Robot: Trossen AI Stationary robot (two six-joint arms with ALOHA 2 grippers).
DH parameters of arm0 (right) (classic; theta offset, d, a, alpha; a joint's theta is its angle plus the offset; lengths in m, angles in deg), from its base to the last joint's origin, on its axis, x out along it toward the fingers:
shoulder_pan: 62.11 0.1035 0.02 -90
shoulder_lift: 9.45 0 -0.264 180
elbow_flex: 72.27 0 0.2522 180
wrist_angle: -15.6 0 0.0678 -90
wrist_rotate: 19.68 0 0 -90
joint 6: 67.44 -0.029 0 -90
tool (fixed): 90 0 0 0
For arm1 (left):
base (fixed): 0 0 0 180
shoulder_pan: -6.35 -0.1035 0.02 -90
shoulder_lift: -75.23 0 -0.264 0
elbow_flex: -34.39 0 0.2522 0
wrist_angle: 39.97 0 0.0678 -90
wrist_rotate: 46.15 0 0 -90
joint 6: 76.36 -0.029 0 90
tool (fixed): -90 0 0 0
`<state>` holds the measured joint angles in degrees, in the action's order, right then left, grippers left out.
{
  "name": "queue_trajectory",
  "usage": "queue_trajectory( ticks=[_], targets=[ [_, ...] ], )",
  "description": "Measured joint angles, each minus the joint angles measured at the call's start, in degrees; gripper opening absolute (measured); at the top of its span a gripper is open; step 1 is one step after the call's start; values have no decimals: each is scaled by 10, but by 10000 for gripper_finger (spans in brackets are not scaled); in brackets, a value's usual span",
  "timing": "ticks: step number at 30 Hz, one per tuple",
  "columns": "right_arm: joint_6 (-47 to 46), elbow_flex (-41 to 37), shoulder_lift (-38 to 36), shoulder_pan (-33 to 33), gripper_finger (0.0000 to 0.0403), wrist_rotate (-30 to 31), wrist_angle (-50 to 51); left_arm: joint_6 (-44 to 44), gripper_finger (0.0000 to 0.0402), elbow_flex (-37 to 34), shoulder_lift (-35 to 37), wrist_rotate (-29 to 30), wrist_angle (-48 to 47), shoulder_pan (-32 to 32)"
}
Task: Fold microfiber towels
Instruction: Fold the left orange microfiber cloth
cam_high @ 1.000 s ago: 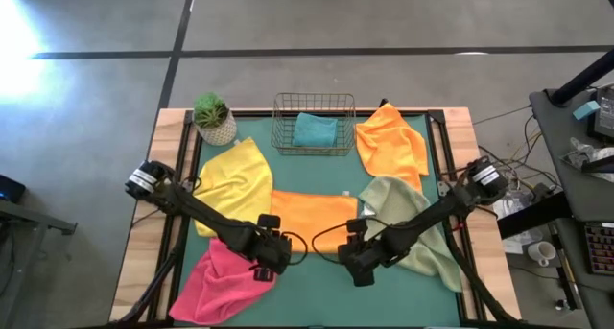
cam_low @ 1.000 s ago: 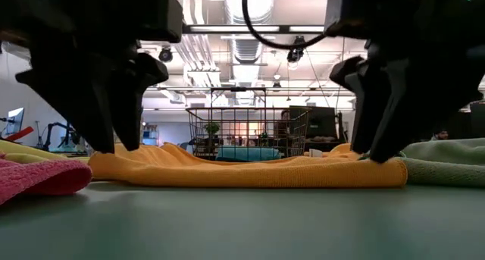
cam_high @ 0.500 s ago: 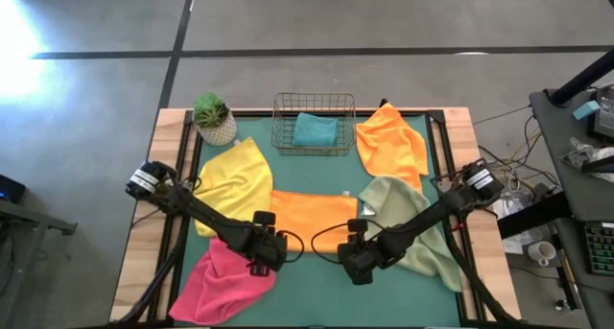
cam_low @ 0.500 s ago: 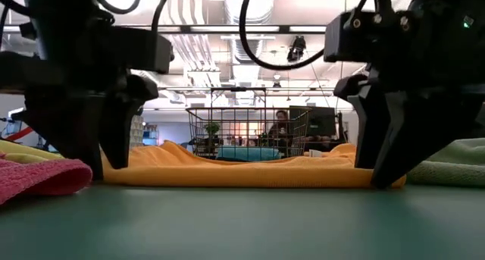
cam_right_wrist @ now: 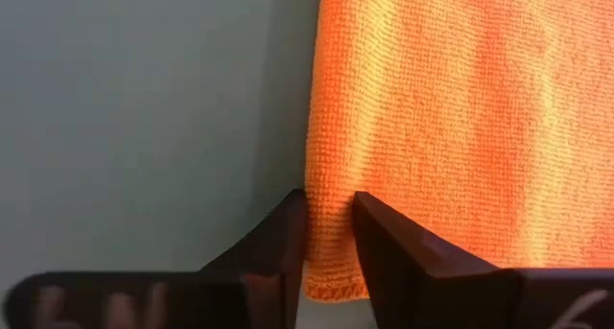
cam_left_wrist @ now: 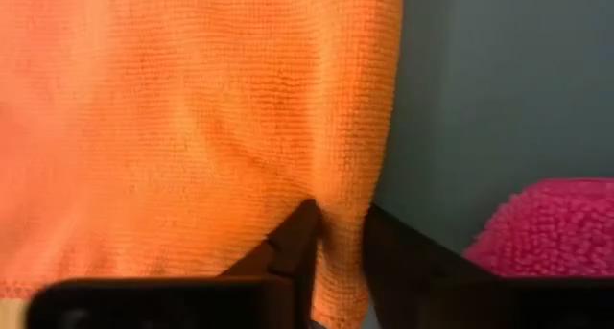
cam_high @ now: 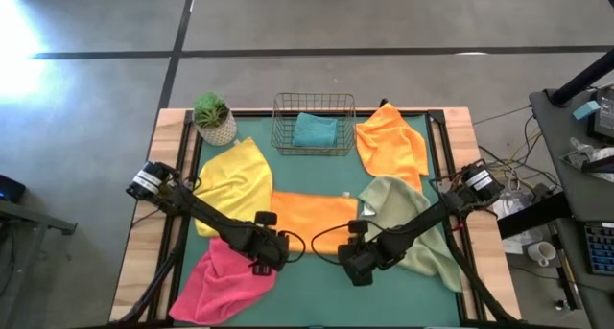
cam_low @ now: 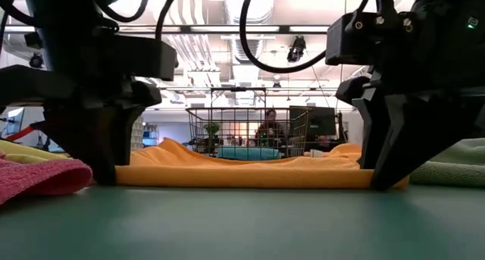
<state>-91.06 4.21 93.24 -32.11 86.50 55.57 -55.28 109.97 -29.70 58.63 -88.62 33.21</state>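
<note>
at the middle of the green table (cam_high: 317,281), seen from above, the flat orange towel (cam_high: 312,219) is spread, with its near edge towards 6 o'clock. the left gripper (cam_high: 271,250) is set at that towel's corner towards 7 o'clock, and in the left wrist view the two dark fingers (cam_left_wrist: 293,252) are seen pinched together on a ridge of orange cloth (cam_left_wrist: 192,137). the right gripper (cam_high: 357,255) is placed at the corner towards 5 o'clock; in the right wrist view its fingers (cam_right_wrist: 288,238) are closed on the hemmed edge of the same cloth (cam_right_wrist: 432,118). in the low view both grippers are seen down on the table surface at either end of the orange towel (cam_low: 242,171).

the pink towel (cam_high: 223,281) is lain at 7 o'clock of the table, just beside the left gripper. the yellow towel (cam_high: 235,182) is found at 9 o'clock, the sage green towel (cam_high: 414,223) at 4 o'clock under the right arm, and a second orange towel (cam_high: 391,142) at 1 o'clock. the teal towel (cam_high: 315,129) is kept folded inside the wire basket (cam_high: 314,149) at 12 o'clock, and a potted plant (cam_high: 213,118) is stood at 11 o'clock
</note>
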Motion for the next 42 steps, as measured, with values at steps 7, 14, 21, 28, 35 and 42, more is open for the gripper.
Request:
queue_trajectory(
  ticks=[7, 14, 21, 28, 35, 42],
  targets=[
    [0, 6, 0, 0, 12, -8, 6, -10, 6, -1, 11, 4, -1, -1],
    [2, 40, -4, 0, 9, -12, 72, -9, 1, 23, 29, -55, 1, -2],
    [0, 75, -25, 10, 9, -16, 141, -4, 1, 54, 37, -103, -16, -2],
    [-33, 99, -61, 29, 9, -16, 172, -3, 0, 128, 39, -134, -91, 0],
    [-92, 146, -89, 57, 8, -17, 224, 25, 0, 209, 39, -183, -122, 5],
    [-136, 217, -94, 96, 8, -17, 274, 74, 0, 273, 39, -233, -125, 23]
  ],
)
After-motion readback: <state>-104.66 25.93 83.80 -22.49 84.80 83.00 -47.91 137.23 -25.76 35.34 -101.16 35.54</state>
